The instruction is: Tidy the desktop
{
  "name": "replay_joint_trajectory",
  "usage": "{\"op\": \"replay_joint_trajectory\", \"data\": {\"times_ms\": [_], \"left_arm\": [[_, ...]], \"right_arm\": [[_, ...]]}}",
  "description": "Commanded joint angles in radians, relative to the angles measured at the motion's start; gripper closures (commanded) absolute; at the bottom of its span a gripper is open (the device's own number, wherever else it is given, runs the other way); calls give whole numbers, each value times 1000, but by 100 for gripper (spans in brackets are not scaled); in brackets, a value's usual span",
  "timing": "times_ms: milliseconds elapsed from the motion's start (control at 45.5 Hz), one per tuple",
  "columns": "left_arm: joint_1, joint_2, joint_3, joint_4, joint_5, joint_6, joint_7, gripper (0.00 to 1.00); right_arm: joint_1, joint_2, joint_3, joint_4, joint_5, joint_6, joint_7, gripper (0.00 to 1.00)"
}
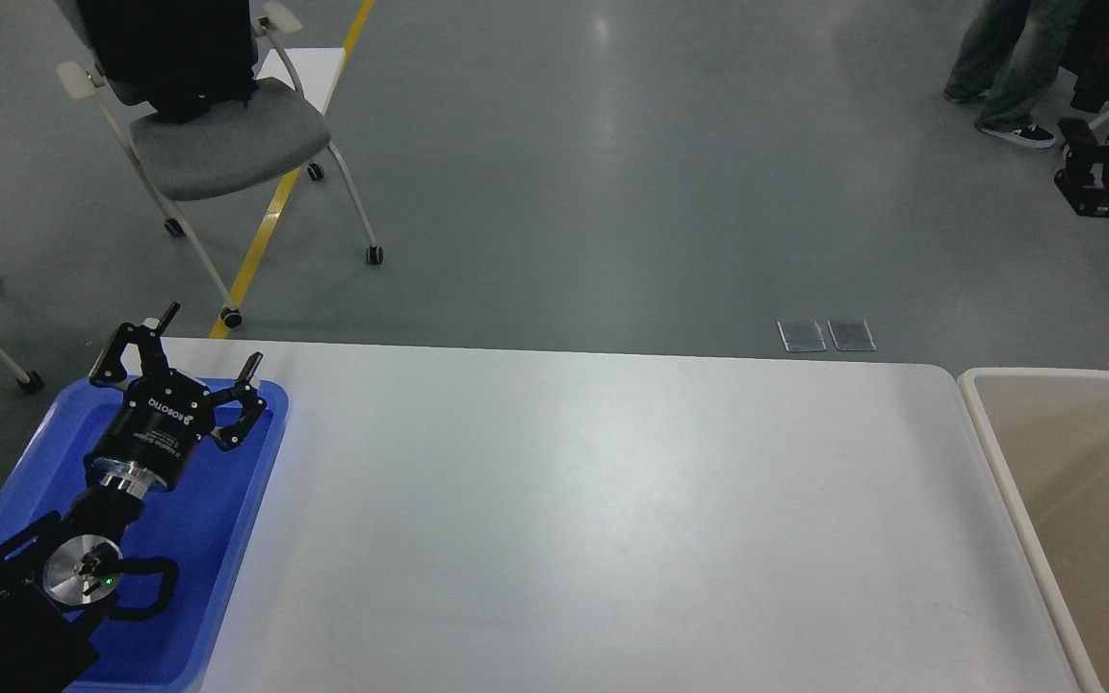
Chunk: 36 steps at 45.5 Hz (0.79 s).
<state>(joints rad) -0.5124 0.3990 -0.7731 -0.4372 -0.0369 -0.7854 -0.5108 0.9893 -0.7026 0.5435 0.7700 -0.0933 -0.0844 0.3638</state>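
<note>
One desktop (612,520), long axis left-right, left gripper (198,346) spread

We read one piece of text: the white brand name "ROBOTIQ" printed on the black body of our left gripper (210,341), which sits over the blue tray (227,539). Smaller white lettering beneath that name is too small for us to read. No other writing shows.
</note>
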Motion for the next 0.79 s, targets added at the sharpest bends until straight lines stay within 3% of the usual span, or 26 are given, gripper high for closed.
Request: {"op": "replay_joint_trajectory", "data": {"times_ms": [0,110,418,769], "left_arm": [[0,0,0,0,0,0,0,1],[0,0,0,0,0,0,0,1],[0,0,0,0,0,0,0,1],[0,0,0,0,0,0,0,1]], "right_arm": [[-76,75,118,37,-57,2,85,0],[-139,109,128,37,-101,-3,153,0],[-369,230,173,37,-103,-3,422,0],[-494,354,154,34,-115,-2,422,0]]}}
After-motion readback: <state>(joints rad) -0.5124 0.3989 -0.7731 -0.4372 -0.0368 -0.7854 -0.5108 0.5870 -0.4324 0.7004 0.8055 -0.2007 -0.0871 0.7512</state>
